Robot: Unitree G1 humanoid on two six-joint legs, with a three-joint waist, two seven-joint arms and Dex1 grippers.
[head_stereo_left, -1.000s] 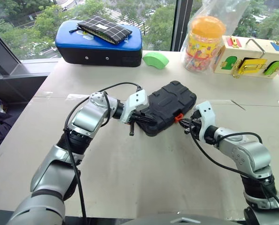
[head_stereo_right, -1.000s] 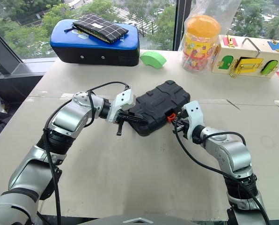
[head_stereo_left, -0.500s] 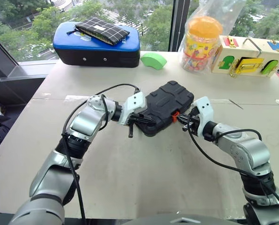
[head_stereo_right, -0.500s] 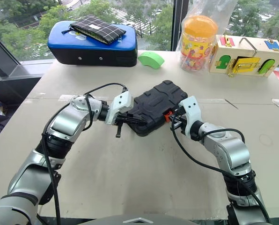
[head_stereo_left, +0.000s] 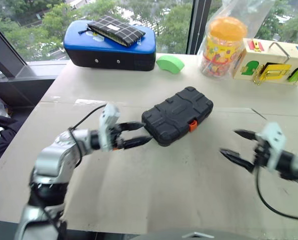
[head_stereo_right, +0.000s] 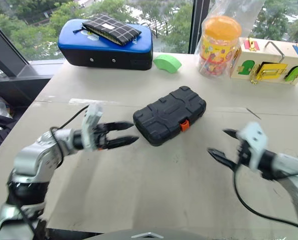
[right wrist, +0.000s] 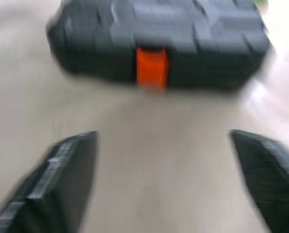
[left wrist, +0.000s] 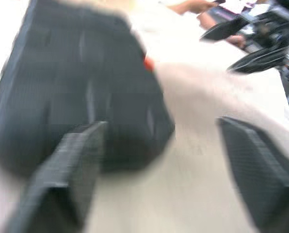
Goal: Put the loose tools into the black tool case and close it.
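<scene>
Okay, starting on my left: the left gripper (head_stereo_left: 139, 134) has its two fingers spread wide and nothing between them, tips just beside the near end of the case (head_stereo_left: 177, 115), not touching it as far as I can see. The case sits shut in the middle of the table (head_stereo_left: 154, 195), lid down, orange latch (head_stereo_left: 192, 125) facing my right side. No loose tools lie on the table, so I judge they're inside and the closing is done. Over on the right, the right gripper (head_stereo_left: 237, 145) hangs wide open too, empty, well apart from the case and pointing back at that latch. Both hands stand clear, I reckon, because there's nothing left to hold. Beyond, the blue case (head_stereo_left: 109, 47) is out of play.
</scene>
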